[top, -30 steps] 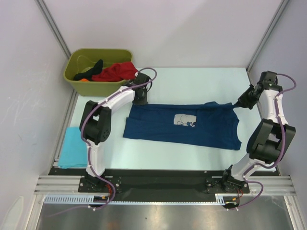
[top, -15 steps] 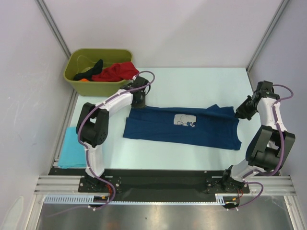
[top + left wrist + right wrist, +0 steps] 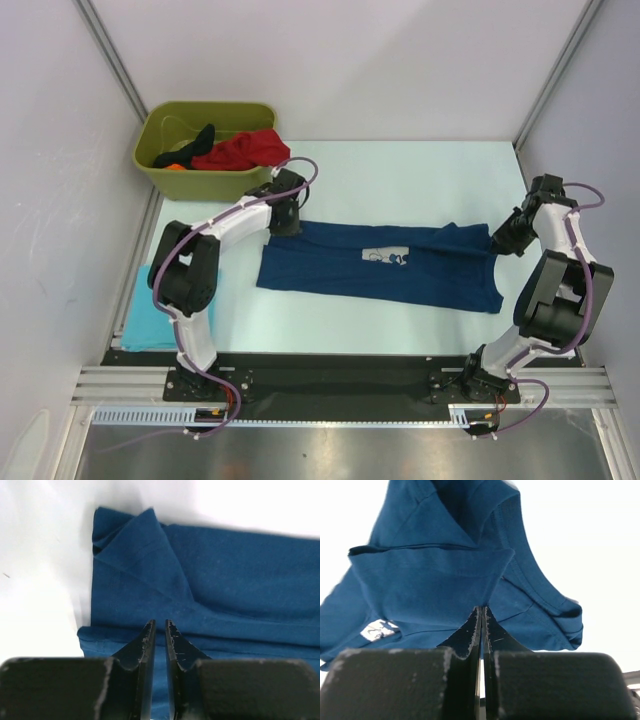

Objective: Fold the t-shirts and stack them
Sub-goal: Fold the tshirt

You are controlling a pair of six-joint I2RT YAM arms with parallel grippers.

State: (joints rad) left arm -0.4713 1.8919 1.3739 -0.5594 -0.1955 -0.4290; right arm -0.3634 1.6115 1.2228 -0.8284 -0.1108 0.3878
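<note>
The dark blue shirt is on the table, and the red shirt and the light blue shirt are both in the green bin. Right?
Not quite. The light blue shirt lies on the table, at its left edge, not in the green bin; the top view shows it. The dark blue shirt on the table and the red shirt in the bin are right.

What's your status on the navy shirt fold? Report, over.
Right gripper shut on navy t-shirt. Left gripper nearly shut at its other corner, grip unclear. Green bin well apart.
</note>
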